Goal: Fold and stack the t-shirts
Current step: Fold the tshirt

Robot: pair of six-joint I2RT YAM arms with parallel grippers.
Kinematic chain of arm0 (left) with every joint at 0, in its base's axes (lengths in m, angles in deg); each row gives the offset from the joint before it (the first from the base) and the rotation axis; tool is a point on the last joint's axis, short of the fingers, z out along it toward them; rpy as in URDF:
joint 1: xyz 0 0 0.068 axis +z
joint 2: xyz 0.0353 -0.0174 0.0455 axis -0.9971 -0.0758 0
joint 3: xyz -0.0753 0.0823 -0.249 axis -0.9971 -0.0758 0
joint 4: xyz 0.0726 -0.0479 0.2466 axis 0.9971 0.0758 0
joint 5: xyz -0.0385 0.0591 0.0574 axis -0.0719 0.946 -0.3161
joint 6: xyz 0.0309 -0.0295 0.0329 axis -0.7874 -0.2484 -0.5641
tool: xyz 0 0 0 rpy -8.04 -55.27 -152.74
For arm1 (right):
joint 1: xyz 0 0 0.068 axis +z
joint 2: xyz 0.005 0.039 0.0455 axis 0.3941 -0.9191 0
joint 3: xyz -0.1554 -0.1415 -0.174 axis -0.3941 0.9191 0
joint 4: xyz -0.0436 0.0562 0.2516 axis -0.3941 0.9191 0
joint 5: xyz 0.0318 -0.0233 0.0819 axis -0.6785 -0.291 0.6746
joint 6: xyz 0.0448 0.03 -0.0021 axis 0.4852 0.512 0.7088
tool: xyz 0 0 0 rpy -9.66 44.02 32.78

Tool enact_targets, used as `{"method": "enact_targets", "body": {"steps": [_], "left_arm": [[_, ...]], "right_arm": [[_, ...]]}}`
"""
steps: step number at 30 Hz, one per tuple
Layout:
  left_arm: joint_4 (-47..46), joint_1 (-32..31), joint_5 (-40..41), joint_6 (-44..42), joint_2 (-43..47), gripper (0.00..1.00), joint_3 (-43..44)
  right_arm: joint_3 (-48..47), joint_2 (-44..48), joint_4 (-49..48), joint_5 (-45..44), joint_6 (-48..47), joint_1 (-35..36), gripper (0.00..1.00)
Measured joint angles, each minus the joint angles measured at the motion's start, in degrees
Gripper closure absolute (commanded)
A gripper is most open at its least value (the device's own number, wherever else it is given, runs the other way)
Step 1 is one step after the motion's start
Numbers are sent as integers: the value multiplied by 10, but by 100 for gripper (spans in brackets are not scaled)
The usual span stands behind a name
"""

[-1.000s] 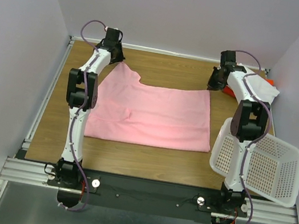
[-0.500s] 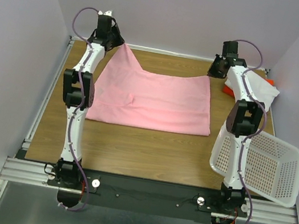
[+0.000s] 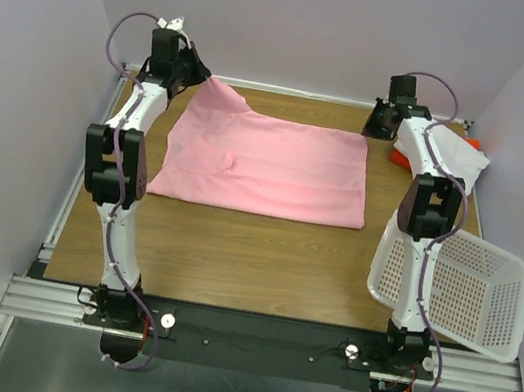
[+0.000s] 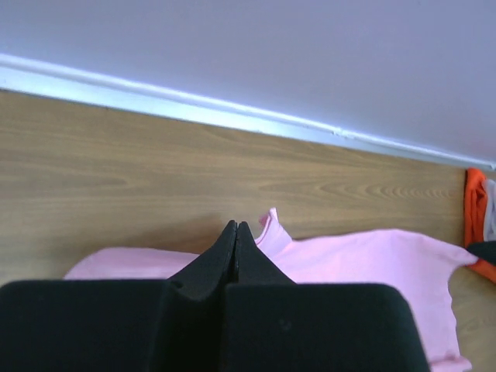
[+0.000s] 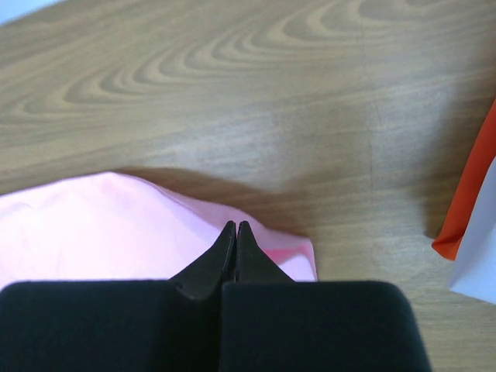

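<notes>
Two slim white arms — the left arm (image 3: pixel 119 242) and the right arm (image 3: pixel 420 151) — have chunky black joint housings (image 3: pixel 110 164), with a thin purple cable (image 3: pixel 111 35) looping along each. The left hand (image 4: pixel 235 226) and right hand (image 5: pixel 235 226) are matte black, with wedge-shaped fingers (image 4: pixel 209 267) tapering from a broad block.

No legible text, labels, brands or numbers on any surface in these views.
</notes>
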Motion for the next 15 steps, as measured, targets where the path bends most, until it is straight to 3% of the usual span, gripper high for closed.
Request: {"method": "enact_targets", "body": {"steps": [15], "left_arm": [[-35, -1, 8, -39, 208, 100, -306]], "right_arm": [[143, 108, -26, 19, -45, 0, 100]]}}
